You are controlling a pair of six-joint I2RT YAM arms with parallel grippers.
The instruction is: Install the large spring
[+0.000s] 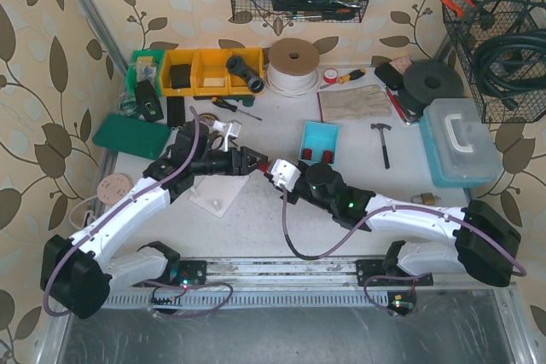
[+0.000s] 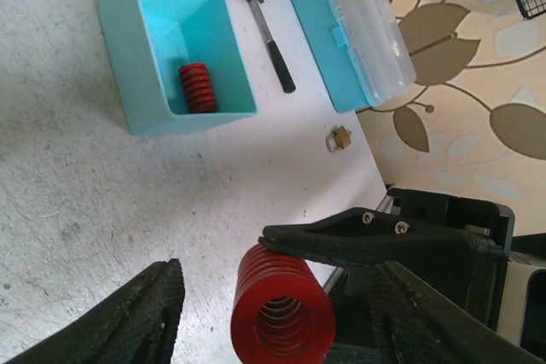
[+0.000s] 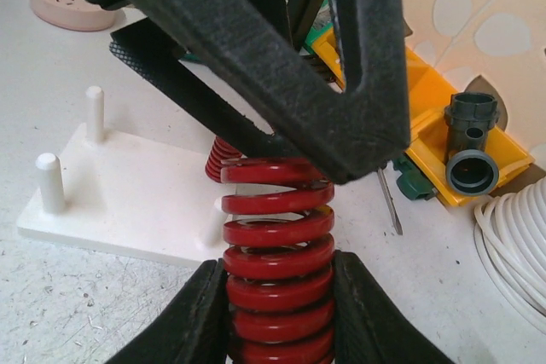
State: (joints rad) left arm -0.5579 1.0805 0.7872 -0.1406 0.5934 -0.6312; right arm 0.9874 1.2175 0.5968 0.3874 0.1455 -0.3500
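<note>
My right gripper [image 3: 277,296] is shut on the large red spring [image 3: 277,245] and holds it above the table, the upper coils free. My left gripper [image 2: 273,321] is open. Its fingers [image 2: 128,313] stand either side of the spring's end [image 2: 281,313] with gaps showing. In the top view the two grippers meet at the table's middle, left [image 1: 254,161] and right [image 1: 275,172]. The white peg plate [image 3: 128,193] lies just to the left. A smaller red spring [image 3: 220,159] stands on it, partly hidden.
A teal bin [image 1: 320,138] holding two small red springs [image 2: 198,87] sits behind the grippers. A hammer [image 1: 382,138], a teal toolbox [image 1: 461,142] and a padlock [image 1: 426,199] lie to the right. Yellow bins [image 1: 205,70], a tape roll [image 1: 293,61] and a green pad [image 1: 132,135] lie at the back left.
</note>
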